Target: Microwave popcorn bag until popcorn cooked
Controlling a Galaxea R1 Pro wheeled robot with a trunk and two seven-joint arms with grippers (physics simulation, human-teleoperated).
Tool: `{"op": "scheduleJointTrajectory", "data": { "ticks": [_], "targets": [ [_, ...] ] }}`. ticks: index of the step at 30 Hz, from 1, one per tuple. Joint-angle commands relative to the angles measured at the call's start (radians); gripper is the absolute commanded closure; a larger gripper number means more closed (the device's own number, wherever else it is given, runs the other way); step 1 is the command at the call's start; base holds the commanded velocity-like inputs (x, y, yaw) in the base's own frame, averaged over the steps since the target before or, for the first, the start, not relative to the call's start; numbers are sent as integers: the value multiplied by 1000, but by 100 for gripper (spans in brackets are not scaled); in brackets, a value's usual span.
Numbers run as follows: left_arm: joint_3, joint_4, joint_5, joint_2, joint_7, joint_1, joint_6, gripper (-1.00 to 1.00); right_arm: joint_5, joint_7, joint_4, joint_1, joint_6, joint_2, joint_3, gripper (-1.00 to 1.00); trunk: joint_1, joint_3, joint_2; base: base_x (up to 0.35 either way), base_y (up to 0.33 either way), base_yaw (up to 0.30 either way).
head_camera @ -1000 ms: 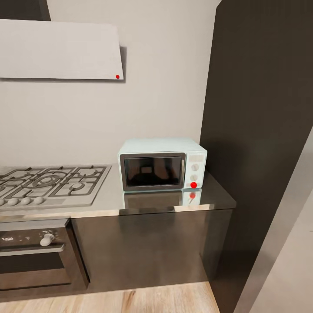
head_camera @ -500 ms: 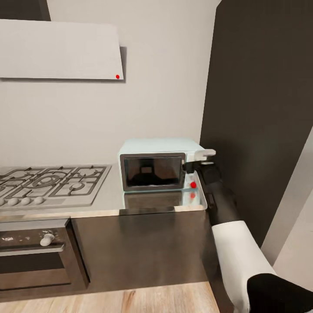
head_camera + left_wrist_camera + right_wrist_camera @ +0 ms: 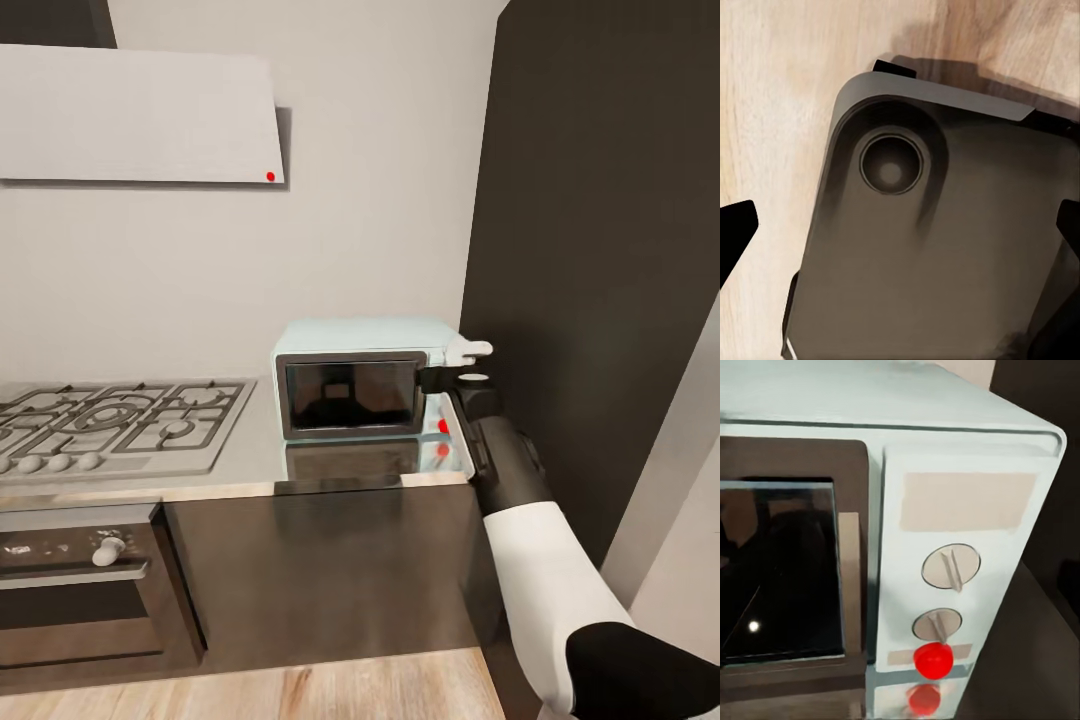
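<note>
Reaching up from the lower right in the head view, the right arm (image 3: 545, 560) is holding the right gripper (image 3: 462, 366) against the upper right corner of the microwave (image 3: 350, 375), over its knob panel (image 3: 960, 585); a dark fingertip is showing there, but whether the fingertips are apart or together I cannot tell; the microwave is sitting with its door closed on the countertop (image 3: 250, 455), just beside the gas hob (image 3: 120, 420), with the dark tall cabinet (image 3: 600, 250) to its right; the panel is carrying a blank beige label patch (image 3: 967, 501), two pale knobs (image 3: 950, 566) and a red button (image 3: 933, 660); no writing is readable anywhere; the left gripper's dark fingertips (image 3: 735, 229) are standing well apart at either edge of the left wrist view, over the robot's dark base (image 3: 937, 247) and the wood floor (image 3: 780, 90); a built-in oven (image 3: 80, 580) is sitting under the hob.
</note>
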Motion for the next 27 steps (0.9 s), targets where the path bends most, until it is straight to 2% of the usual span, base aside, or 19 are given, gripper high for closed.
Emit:
{"op": "scheduleJointTrajectory", "data": {
  "ticks": [1, 7, 17, 22, 23, 27],
  "targets": [
    [5, 0, 1, 0, 0, 0, -2, -100, 8, 7, 5, -7, 1, 0, 1, -100, 0, -1, -1, 0, 0, 0],
    [6, 2, 1, 0, 0, 0, -2, -100, 6, -16, 39, -29, 10, 0, 3, -100, 0, -1, -1, 0, 0, 0],
    [5, 2, 1, 0, 0, 0, -2, -100, 6, 37, 95, -29, -46, 0, 3, -100, 0, -1, -1, 0, 0, 0],
    [5, 2, 1, 0, 0, 0, -2, -100, 6, 37, 123, -29, -74, 0, 4, -100, 0, -1, -1, 0, 0, 0],
    [5, 2, 1, 0, 0, 0, -2, -100, 6, 37, 288, -29, -235, 0, 4, -100, 0, -1, -1, 0, 0, 0],
    [5, 2, 0, 0, 0, 0, -2, -100, 6, 38, 295, -29, -240, 0, 4, -100, 0, -1, -1, 0, 0, 0]
  ]
}}
